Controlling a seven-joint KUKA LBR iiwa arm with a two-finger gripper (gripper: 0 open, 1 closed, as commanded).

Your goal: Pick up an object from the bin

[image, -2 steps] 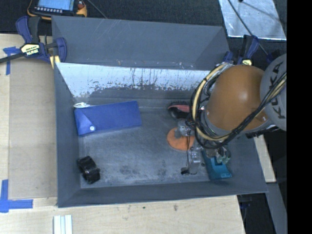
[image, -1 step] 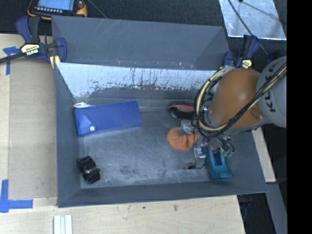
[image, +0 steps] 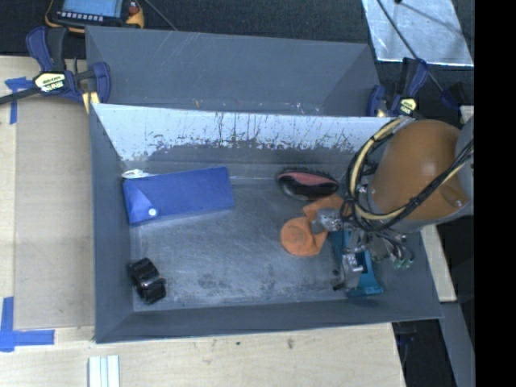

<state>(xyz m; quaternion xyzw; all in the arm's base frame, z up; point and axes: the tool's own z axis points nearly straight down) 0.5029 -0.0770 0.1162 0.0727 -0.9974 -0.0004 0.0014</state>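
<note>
My gripper (image: 349, 268) hangs low over the bin's front right corner, below the arm's orange cover. Directly under and beside it lies a teal-blue thing (image: 368, 285), partly hidden by the gripper; whether it is gripped cannot be made out. Just left of the gripper rests a round orange disc (image: 300, 238), with a second orange piece (image: 320, 210) behind it, reaching under the arm's cables. A dark oval thing with a pink top (image: 307, 184) lies further back.
A blue box (image: 179, 193) lies flat at the back left of the bin. A small black block (image: 147, 280) sits in the front left corner. Bare floor stretches between them and the orange disc.
</note>
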